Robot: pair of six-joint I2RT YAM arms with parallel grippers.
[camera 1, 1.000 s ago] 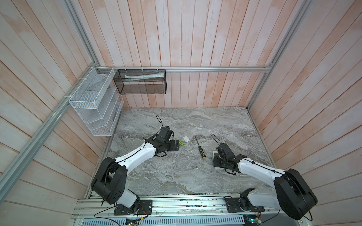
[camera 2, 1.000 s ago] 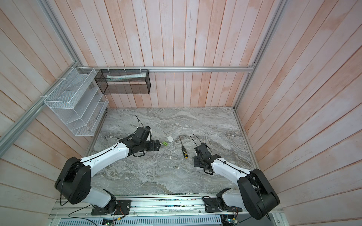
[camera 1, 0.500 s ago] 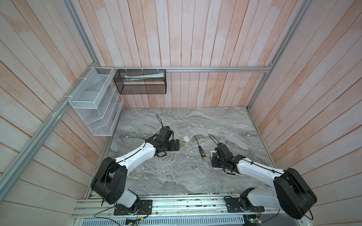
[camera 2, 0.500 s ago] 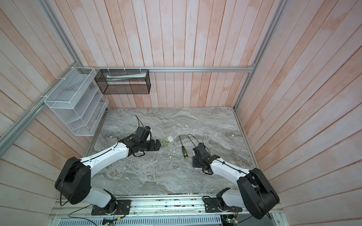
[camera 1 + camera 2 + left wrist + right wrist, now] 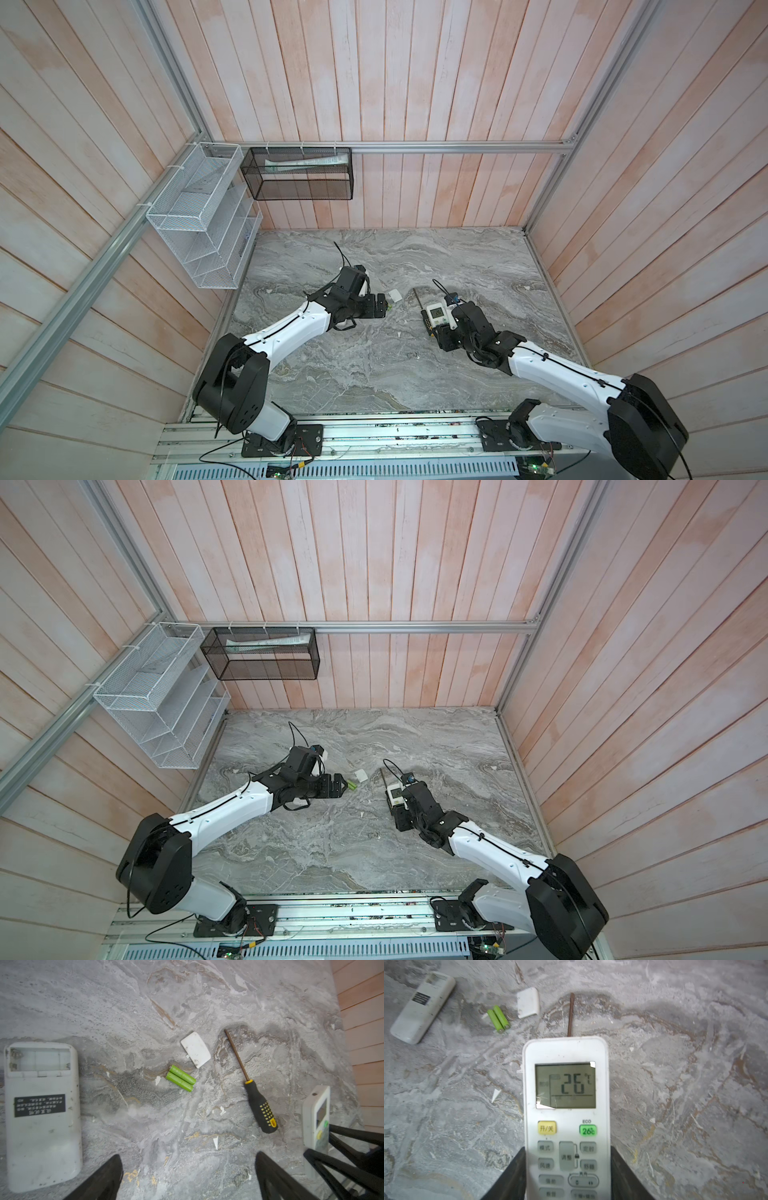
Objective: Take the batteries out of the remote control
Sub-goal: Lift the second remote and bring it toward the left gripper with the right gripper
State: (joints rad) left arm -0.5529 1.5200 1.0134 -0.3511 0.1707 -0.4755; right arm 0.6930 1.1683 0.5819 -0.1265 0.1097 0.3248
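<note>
Top views first. The left hand [image 5: 343, 786] is spread wide with nothing in it, low over the table [image 5: 332, 845]. The two green batteries [image 5: 353, 785] lie on the table just past its fingertips, and a small white battery cover [image 5: 360, 775] sits a bit further out. The right hand [image 5: 442, 326] is closed partway around a white remote [image 5: 437, 313], screen facing up. The screwdriver [image 5: 425, 325] lies just beside that hand, on the side toward the left hand.

Left wrist view: the fingers [image 5: 99, 1180] are far apart with only bare table between them. The batteries are straight ahead of the hand, side by side and touching, with the cover just beyond them, not touching. A second remote [image 5: 41, 1115] lies back-up outside one finger, its battery bay open and empty. Outside the other finger there's the screwdriver, then the right hand with its remote.

Right wrist view: the fingers [image 5: 512, 1178] pinch the white remote's button end by its long edges, and the screen reads 26. The screwdriver shaft pokes out from behind the remote's far end. The batteries, cover and second remote lie well ahead of the hand, off toward the left hand's side.
</note>
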